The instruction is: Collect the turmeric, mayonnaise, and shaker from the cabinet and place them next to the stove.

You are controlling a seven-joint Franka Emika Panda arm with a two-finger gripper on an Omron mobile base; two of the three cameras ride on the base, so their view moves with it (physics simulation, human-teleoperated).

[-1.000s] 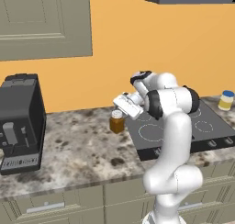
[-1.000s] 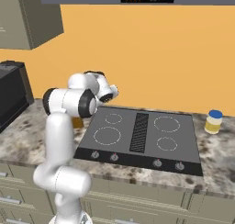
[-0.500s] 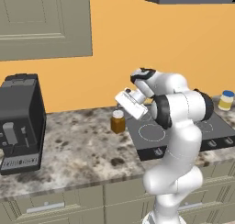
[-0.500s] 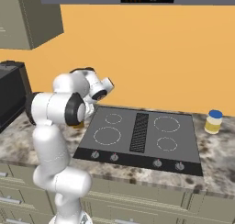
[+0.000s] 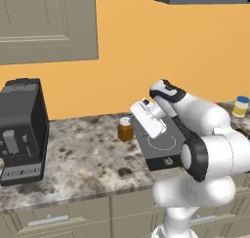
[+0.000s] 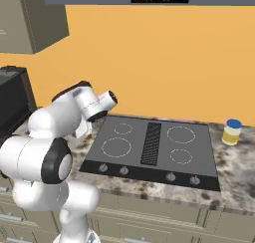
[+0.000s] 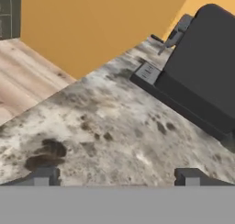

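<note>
Left base view: the turmeric point(image 5: 125, 129) stands upright on the speckled counter point(image 5: 83, 156), just left of the stove point(image 5: 158, 147). The gripper point(image 7: 117, 176) hangs above the counter with jaws spread wide, holding nothing (a black coffee machine point(image 7: 202, 67) lies ahead of it). The mayonnaise point(image 6: 231, 132) sits right of the stove.

The counter point(image 5: 93, 156) looks like speckled grey-brown granite, mottled and lightly polished. The stove point(image 6: 154, 147) has a smooth, matt dark grey top like glass-ceramic. The turmeric point(image 5: 125, 130) seems translucent amber glass under a white lid. The coffee machine point(image 5: 22, 129) looks like matt black plastic.
</note>
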